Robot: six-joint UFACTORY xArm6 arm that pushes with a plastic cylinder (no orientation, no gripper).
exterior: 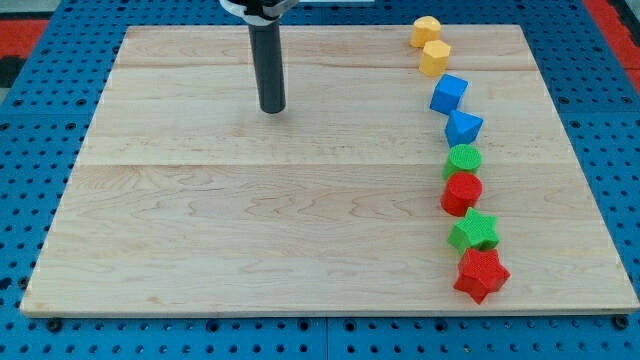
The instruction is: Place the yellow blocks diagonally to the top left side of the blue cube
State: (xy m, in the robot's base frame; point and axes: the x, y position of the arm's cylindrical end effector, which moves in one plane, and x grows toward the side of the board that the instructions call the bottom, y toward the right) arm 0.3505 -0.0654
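Note:
Two yellow blocks sit at the view's top right: one yellow block (426,31) near the board's top edge and a second yellow block (435,58) just below it. The blue cube (449,94) lies directly below and slightly right of them, close to the lower yellow block. My tip (272,108) rests on the board in the upper middle, far to the left of these blocks and touching none.
Below the blue cube a column runs down the right side: a blue triangular block (463,128), a green block (463,160), a red block (462,192), a green star (474,232), a red star (481,274). The wooden board (250,230) lies on a blue pegboard.

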